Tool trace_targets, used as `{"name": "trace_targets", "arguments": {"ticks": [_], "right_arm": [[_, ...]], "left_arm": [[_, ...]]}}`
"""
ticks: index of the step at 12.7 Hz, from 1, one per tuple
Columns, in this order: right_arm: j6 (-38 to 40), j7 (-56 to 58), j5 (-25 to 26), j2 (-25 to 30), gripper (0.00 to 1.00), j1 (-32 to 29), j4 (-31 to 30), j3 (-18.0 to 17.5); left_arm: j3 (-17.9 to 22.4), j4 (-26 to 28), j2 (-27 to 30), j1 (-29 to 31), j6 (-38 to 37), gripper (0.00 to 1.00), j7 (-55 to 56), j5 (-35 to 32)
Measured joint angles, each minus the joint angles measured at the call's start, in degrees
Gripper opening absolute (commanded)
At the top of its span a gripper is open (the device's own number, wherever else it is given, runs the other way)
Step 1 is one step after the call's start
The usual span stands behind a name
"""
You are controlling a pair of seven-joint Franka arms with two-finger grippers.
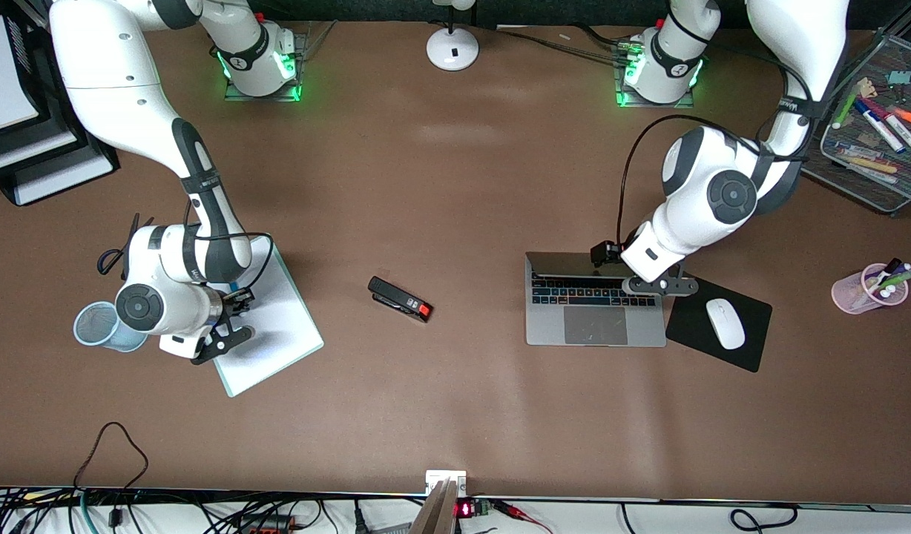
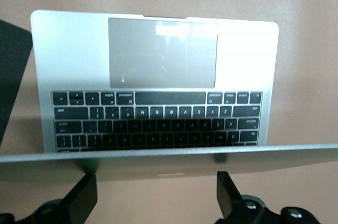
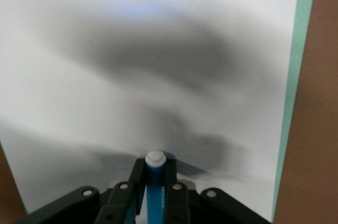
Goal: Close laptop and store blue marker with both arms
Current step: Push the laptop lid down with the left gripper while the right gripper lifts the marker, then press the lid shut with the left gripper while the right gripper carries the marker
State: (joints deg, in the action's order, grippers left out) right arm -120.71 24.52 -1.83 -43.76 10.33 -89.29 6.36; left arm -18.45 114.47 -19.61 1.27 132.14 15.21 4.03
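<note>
Blue marker [image 3: 155, 177] is sitting pinched in the right gripper [image 3: 156, 197], fingers [image 3: 138, 180] squeezing tight on its barrel with the white end poking out ahead. It's over the white clipboard [image 1: 277, 326] toward the right arm's end of the table, just beside a blue mesh cup [image 1: 99, 325]. I'd guess it's light, rigid and a bit slick, being smooth plastic, so a mid-barrel pinch like this one is looking fine; the risk is it pivoting if bumped. The right arm is folding down steeply, wrist bent over the clipboard.

A black stapler [image 1: 400, 299] is lying mid-table, well apart from everything.

Moving along, the laptop [image 1: 595, 326] is sitting open toward the left arm's end, next to a black mouse pad [image 1: 693, 326] with a white mouse [image 1: 725, 323]. It's stiff and thin with a fragile screen, and the hinge probably resists a little, so pushing on the lid's top edge makes more sense than gripping anywhere. The left gripper [image 2: 156, 198] is hovering right at that top edge [image 2: 169, 153], fingers [image 2: 84, 196] spread wide and holding nothing. The left arm is reaching down with its elbow up and its wrist tilting toward the keyboard.
</note>
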Motion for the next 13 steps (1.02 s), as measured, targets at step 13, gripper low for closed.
{"name": "trace_targets", "arguments": {"ticks": [13], "right_arm": [[0.7,1.0,0.0,5.8,0.01,-2.9,7.8,0.8]], "left_arm": [[0.1,-4.5,-10.2,0.0,8.4,1.0,0.0,0.0]]}}
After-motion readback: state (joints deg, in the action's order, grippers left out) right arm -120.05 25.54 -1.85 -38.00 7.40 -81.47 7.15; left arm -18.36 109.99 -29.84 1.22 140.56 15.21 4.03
